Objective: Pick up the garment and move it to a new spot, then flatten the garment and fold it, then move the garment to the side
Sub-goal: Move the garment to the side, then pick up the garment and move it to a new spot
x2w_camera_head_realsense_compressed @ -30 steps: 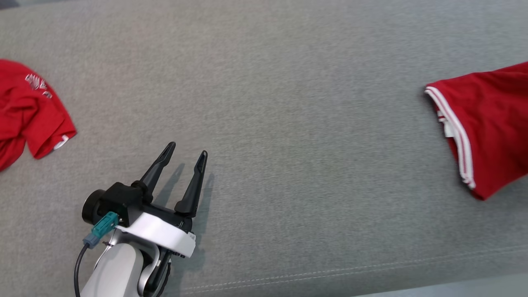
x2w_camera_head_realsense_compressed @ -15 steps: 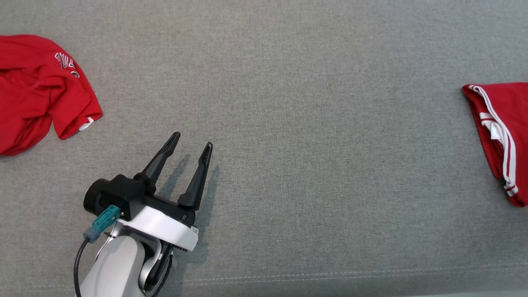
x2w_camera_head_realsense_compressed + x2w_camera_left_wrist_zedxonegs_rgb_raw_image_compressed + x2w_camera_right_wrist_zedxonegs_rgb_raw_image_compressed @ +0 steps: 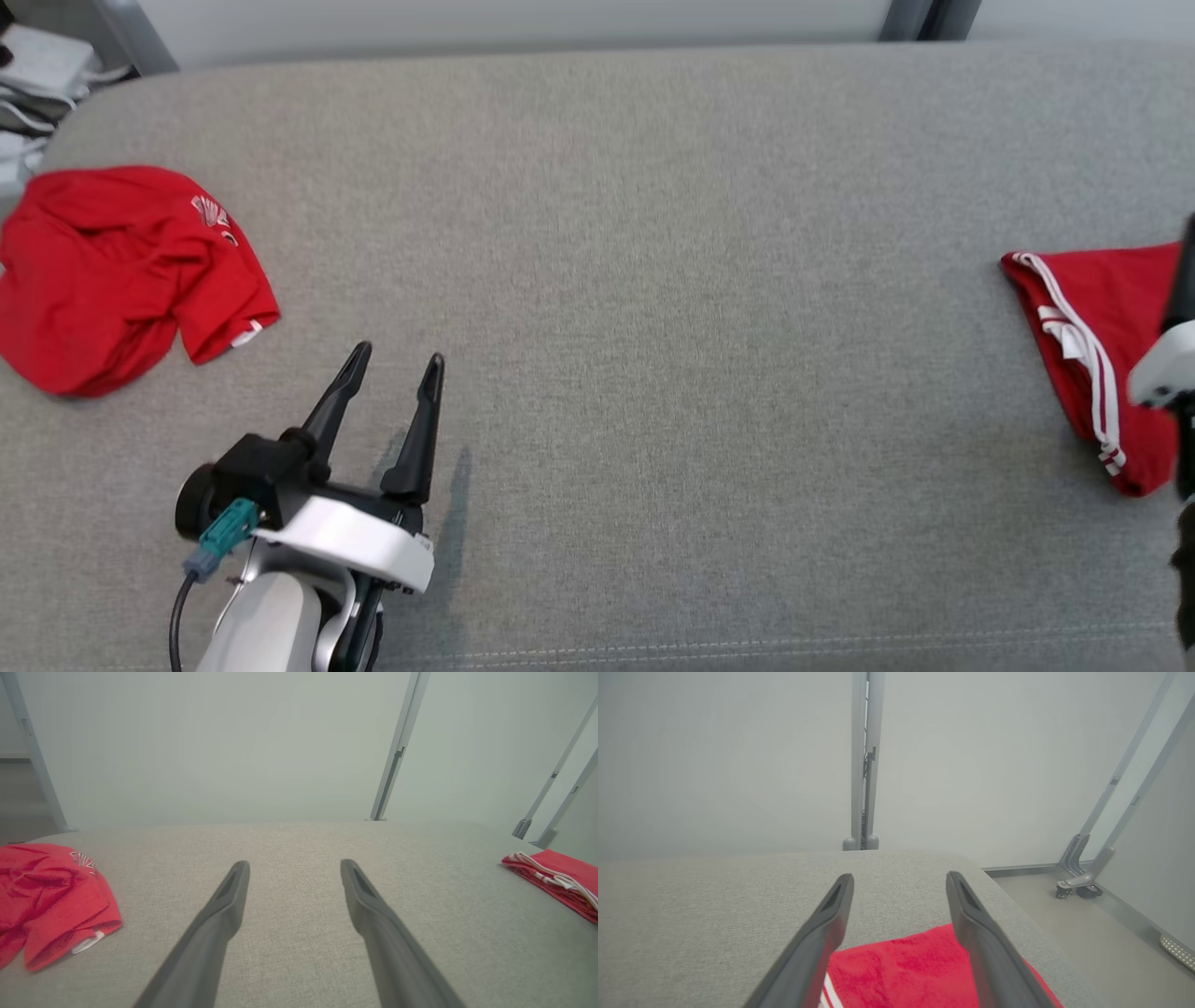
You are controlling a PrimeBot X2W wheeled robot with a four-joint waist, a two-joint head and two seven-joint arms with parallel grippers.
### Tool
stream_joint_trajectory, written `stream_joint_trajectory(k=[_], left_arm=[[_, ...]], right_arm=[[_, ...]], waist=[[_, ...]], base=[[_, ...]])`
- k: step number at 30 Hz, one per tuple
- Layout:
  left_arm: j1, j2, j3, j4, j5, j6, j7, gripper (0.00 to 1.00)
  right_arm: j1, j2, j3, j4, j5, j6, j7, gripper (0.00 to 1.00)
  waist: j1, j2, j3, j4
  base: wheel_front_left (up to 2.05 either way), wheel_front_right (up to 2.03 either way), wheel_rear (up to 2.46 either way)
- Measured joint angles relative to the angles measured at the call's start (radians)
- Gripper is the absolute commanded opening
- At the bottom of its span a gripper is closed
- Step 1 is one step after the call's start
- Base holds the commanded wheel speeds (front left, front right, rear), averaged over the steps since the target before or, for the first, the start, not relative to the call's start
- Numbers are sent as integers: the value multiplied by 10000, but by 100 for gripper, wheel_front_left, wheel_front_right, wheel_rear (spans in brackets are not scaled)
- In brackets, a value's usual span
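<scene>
Surface: grey woven upholstered cushion (image 3: 653,280), stitched seam along its near edge; pale wall and grey metal poles (image 3: 397,751) stand behind it.
Left gripper (image 3: 397,355): both dark fingers spread wide, nothing between them; held over bare cushion, its shadow just to its right.
Right gripper (image 3: 899,878): fingers spread wide, nothing gripped. No contact with the cloth below.
Task item: folded red fabric garment with white striped trim (image 3: 1092,308) lies flat on the cushion directly beneath the right gripper, its red cloth showing under and between the fingers in the right wrist view. It sits well off to the right of the left gripper, near the cushion's end.
Second item: crumpled red fabric garment with white lettering (image 3: 121,271), left of the left gripper and a little beyond its fingertips, clear of them.
Floor: grey floor to the right of the right gripper, with castored frame feet (image 3: 1073,889) on it.
</scene>
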Motion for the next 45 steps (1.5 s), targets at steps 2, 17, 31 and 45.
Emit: stream_joint_trajectory(k=[2,17,31,45], left_arm=[[171,-94,213,94,86,82,0,100],[1240,-439,1958,729,813,642,0,100],[1576,-688,2566,872,1296,637,0,100],[1539,-767,2853,1221,1384,499,0,100]], right_arm=[[546,178,690,-686,512,0,-6,100],[4321,811,2658,-3814,1898,0,-8,100],[5025,1053,2550,-4132,1916,0,-6,100],[5001,1120,3664,-4017,2163,0,-6,100]], waist=[[0,0,-258,19],[0,0,-1766,318],[0,0,-1967,520],[0,0,-1741,2195]], base=[[0,0,0],[0,0,0],[0,0,0],[0,0,0]])
